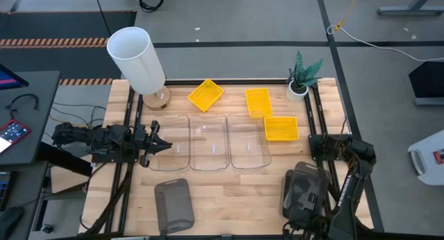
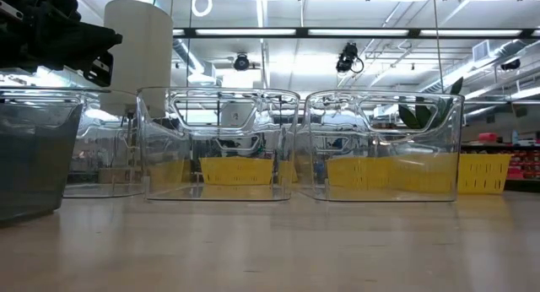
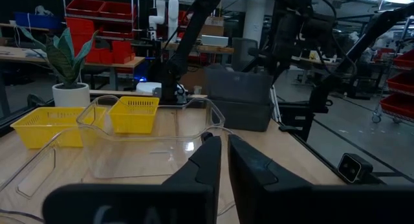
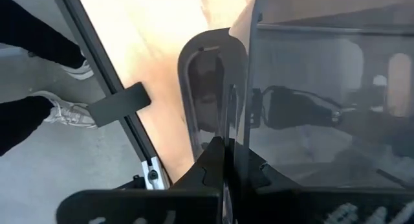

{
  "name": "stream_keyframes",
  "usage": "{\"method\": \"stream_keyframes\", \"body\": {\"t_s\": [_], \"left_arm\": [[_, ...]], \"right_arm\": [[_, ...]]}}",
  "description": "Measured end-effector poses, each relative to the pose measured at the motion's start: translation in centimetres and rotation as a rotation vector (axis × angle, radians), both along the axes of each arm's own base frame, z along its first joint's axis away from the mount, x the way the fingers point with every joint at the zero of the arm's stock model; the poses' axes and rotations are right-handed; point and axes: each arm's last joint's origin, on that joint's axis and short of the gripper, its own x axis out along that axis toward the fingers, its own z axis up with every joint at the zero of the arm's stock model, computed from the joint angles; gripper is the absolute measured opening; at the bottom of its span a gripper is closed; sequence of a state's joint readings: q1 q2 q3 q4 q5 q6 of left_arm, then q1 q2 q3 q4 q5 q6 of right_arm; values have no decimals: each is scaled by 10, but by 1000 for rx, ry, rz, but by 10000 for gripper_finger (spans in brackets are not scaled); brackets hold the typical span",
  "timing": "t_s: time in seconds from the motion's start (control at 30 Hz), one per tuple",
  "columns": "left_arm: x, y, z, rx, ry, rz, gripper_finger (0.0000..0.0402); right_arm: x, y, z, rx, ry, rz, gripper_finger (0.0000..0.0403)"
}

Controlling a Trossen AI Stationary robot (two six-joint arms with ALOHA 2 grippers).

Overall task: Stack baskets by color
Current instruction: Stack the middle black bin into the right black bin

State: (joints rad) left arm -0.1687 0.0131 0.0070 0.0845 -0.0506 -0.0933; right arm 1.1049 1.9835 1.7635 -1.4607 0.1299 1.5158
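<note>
Grey basket [image 4: 310, 88] pinched in right hand [image 4: 224, 160]; left hand [image 3: 223, 160] narrow; no writing legible.

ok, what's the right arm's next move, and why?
Probably swing the right gripper left toward the loose grey basket. It is shut on the held grey basket's wall at the front right, and the loose one is the only grey one away from there. The left gripper sits by the clear baskets.
</note>
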Motion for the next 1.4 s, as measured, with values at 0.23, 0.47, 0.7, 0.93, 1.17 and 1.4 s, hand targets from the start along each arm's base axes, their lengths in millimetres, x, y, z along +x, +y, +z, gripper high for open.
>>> {"method": "stream_keyframes", "body": {"t_s": [0.23,0.47,0.7,0.93,1.17,1.4], "left_arm": [[0,0,0,0,0,1,29],[0,0,0,0,0,0,34],[0,0,0,0,0,0,31],[0,0,0,0,0,0,26],[0,0,0,0,1,0,34],[0,0,0,0,0,0,28]], "right_arm": [[2,5,-12,59,-7,23,7],[4,11,-20,119,-18,78,7],[13,14,-31,203,-27,73,7],[37,6,-41,199,-39,130,7],[68,-13,-42,185,-62,143,24],[87,-27,-42,185,-72,107,87]]}}
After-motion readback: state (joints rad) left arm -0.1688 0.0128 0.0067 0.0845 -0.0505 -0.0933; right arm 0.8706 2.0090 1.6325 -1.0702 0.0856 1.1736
